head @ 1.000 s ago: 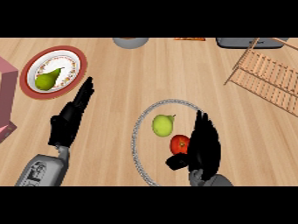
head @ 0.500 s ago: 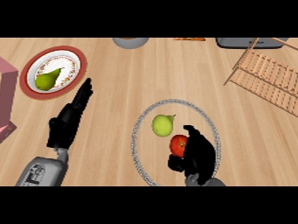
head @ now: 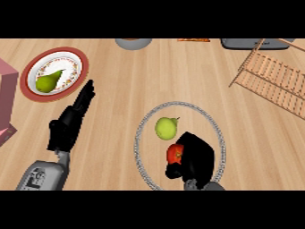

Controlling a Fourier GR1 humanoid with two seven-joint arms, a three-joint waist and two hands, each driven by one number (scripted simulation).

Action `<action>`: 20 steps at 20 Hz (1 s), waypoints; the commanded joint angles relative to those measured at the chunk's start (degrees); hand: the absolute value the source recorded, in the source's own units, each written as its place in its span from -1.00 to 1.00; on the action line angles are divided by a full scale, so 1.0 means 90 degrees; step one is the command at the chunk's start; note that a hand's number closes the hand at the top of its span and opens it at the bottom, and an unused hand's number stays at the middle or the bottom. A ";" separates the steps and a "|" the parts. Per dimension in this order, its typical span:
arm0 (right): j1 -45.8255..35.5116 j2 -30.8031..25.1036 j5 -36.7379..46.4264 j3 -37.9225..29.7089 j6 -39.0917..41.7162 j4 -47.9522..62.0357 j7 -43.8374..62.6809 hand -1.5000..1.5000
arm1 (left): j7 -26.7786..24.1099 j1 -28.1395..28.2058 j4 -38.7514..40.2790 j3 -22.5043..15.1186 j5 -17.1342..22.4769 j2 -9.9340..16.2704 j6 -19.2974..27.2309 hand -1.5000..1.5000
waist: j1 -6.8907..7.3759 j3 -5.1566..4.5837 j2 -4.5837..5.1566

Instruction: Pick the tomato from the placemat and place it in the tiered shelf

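On the placemat, the right hand curls round the tomato; next lift toward the shelf at two o'clock.

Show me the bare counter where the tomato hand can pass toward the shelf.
Bare wood lies between the placemat and the tiered shelf, and up the middle between the pear plate and the shelf. It is crowded on the placemat: the right robot hand curls round the tomato beside a green fruit.
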 commanded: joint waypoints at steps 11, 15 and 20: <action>-0.2529 0.0078 -0.0357 -0.1076 -0.0953 0.1319 0.1079 1.00 | -0.0070 -0.0066 0.0118 0.0095 -0.0085 -0.0054 -0.0096 0.00 | 0.0100 0.0003 0.0016; -0.2874 0.0078 -0.0032 -0.1531 -0.1875 0.0774 0.0689 1.00 | -0.0037 -0.0040 0.0046 0.0072 -0.0066 -0.0049 -0.0130 0.00 | 0.0116 0.0006 -0.0011; -0.3402 0.0078 0.0925 -0.1717 -0.1500 0.0422 0.1217 1.00 | -0.0150 0.0263 -0.0084 -0.0059 -0.0141 -0.0219 -0.0030 0.00 | 0.0052 -0.0002 -0.0042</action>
